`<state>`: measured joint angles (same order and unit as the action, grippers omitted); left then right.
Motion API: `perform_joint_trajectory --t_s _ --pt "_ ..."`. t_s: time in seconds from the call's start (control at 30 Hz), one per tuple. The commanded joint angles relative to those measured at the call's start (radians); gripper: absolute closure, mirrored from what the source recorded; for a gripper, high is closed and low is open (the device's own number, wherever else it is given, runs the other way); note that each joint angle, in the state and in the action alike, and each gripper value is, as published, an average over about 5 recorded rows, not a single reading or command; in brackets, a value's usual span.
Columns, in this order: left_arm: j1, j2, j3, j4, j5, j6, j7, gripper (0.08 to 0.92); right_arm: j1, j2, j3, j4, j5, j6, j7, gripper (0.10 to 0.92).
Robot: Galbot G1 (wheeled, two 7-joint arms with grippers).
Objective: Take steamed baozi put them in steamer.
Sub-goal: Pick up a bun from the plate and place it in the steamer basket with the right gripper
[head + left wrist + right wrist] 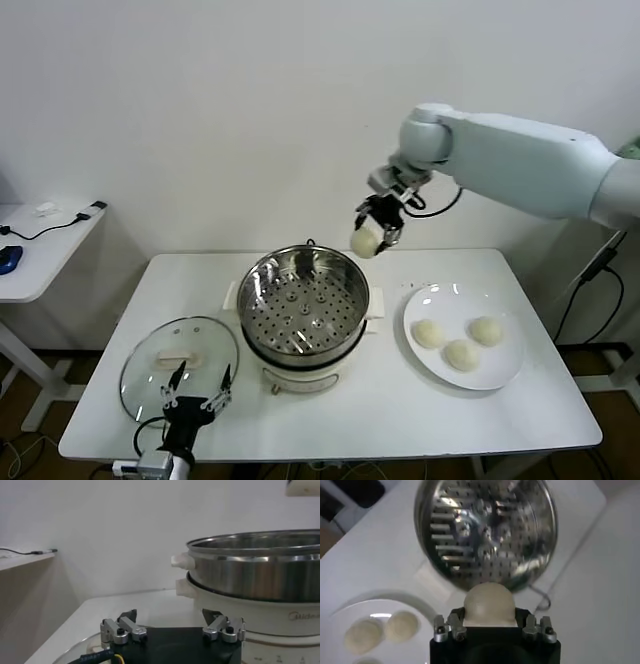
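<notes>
While right hand [374, 232] grips baozi [364, 243], steamer [305, 305] opens upward

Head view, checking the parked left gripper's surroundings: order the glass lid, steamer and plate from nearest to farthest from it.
From the left gripper, open at the table's front edge:
1. Glass lid, directly beside it.
2. Steamer, at the table's centre.
3. Plate, far right.

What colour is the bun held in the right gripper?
Cream-white, plain and smooth. The bun in the right gripper shows best in the right wrist view.
</notes>
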<state>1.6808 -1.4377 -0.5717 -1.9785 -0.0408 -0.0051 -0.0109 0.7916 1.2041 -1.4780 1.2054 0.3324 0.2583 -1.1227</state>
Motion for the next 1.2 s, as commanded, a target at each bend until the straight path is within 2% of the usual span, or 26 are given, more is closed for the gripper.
perform_joint_trajectory --t_s 0.03,0.27,0.4,0.87,1.07,1.2 --pt "0.001 0.000 0.000 0.000 0.008 0.001 0.000 0.177 -0.100 0.149 0.019 -0.015 -0.242 0.313 0.017 0.364" --pt "0.015 0.004 -0.003 -0.003 0.011 -0.004 0.000 0.177 -0.295 0.229 0.165 -0.304 -0.520 0.443 0.048 0.364" --pt "0.015 0.005 -0.002 0.004 0.014 -0.007 -0.001 0.177 -0.354 0.273 0.217 -0.426 -0.590 0.482 0.078 0.364" --pt "0.005 0.007 -0.003 0.009 0.005 -0.009 -0.011 0.177 -0.413 0.373 0.266 -0.619 -0.623 0.528 0.148 0.351" --pt "0.004 0.008 -0.004 0.007 0.001 -0.010 -0.013 0.177 -0.390 0.364 0.255 -0.592 -0.584 0.536 0.146 0.235" --pt "0.005 0.007 -0.003 0.001 0.001 -0.010 -0.013 0.177 -0.327 0.312 0.219 -0.494 -0.450 0.526 0.110 0.205"
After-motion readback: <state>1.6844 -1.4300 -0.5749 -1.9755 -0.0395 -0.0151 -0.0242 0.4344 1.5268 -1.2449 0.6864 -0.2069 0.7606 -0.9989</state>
